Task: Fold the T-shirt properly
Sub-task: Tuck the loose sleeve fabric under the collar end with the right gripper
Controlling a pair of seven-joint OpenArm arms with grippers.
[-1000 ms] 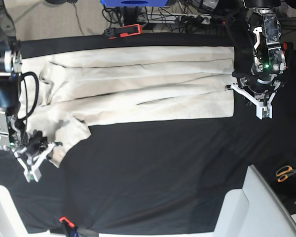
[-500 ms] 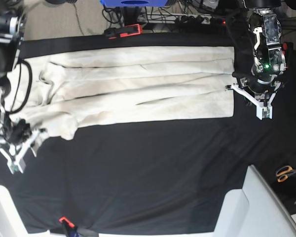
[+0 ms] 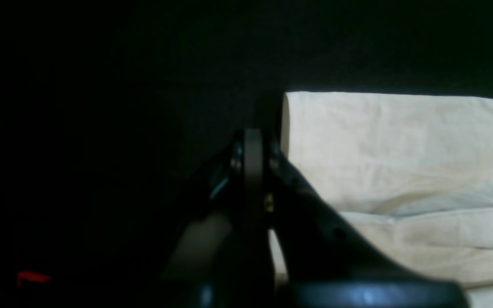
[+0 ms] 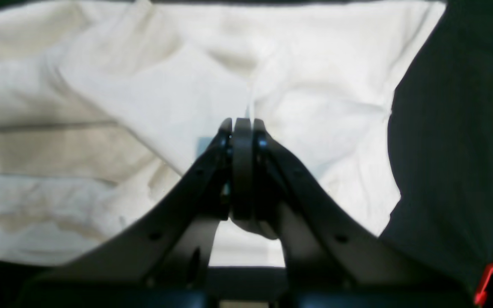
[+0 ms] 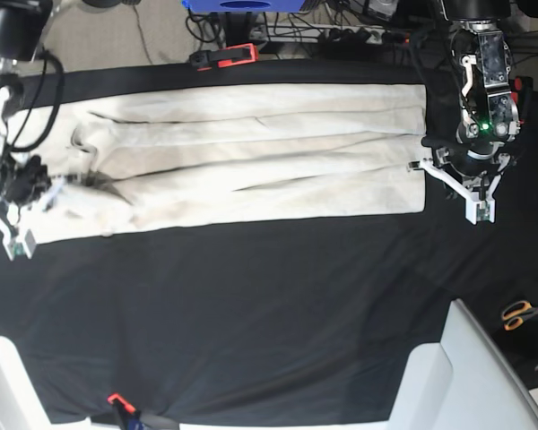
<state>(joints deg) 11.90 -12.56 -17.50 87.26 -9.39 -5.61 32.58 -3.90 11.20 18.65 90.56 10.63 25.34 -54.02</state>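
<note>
Fingers of the right gripper [image 4: 242, 128] are pressed tightly together, and in its wrist view a thin ridge of cream cloth rises straight from the joined tips, so it appears to be pinching the T-shirt [image 5: 251, 152] at that spot. From the overhead view this gripper [image 5: 22, 228] sits at the far left edge of the scene, right at the sleeve end of the garment, where the cloth bunches and darkens into a small crumpled fold. The left gripper [image 3: 253, 141] is likewise closed, its jaws meeting with no gap; in its wrist view the tips lie just beside the straight hem edge of the shirt, over dark cloth, and I cannot tell whether any fabric is caught between them. Overhead, that gripper [image 5: 462, 184] stands at the right end of the shirt, close to the hem's near corner. The shirt itself lies stretched lengthwise across the far half of the black tablecloth [image 5: 278, 322], a long pale band with soft creases running along it, hem to the right and sleeves to the left. Nearer, the dark cloth stretches bare. A red clamp [image 5: 224, 56] grips the far table edge, and orange-handled scissors [image 5: 524, 313] lie off to the right.
</note>
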